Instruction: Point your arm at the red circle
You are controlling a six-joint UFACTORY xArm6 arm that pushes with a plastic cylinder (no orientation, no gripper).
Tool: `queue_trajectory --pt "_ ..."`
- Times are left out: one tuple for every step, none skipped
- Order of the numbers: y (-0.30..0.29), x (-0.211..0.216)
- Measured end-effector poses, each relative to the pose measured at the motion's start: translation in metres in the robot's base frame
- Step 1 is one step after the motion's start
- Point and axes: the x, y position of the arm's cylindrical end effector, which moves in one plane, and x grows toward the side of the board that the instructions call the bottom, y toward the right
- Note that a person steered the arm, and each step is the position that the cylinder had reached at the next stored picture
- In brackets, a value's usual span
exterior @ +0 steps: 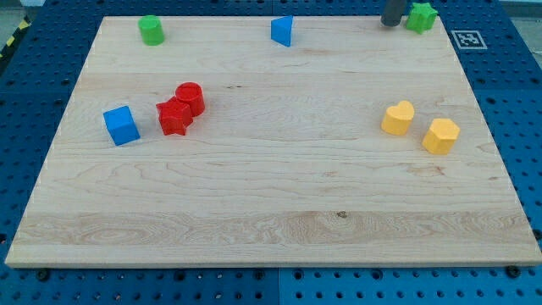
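Tip [390, 24] sitting at top right of frame, just beside green block [421, 16] at far edge of worktop [271, 212]. No gripper on this rig, just a bare rod, so nothing spreading or pinching.

Target sitting at middle left: red circle [190, 97], touching red star-like block [174, 117] on its lower-left side. Blue cube [121, 125] lying just left of that pair. Well apart from tip, about half a board width away.

Looking like approach not yet started. Suggesting a diagonal run down and left across open wood, passing below blue triangular block [283, 30] at top centre, keeping clear of green cylinder [152, 30] at top left. Yellow heart [397, 118] and yellow hexagon [441, 135] staying well below the line, no concern.

Coming in from circle's upper right, the free side. Stopping just short: pointing only, not pushing. Overshooting likely shoving circle into star and dragging both.
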Motion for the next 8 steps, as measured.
queue_trajectory --pt "-0.020 0.032" --pt "-0.020 0.033" --pt "-0.020 0.033" --pt "-0.020 0.035" --pt "-0.020 0.063" --pt "-0.020 0.106" --pt "-0.029 0.142" --pt "-0.059 0.168"
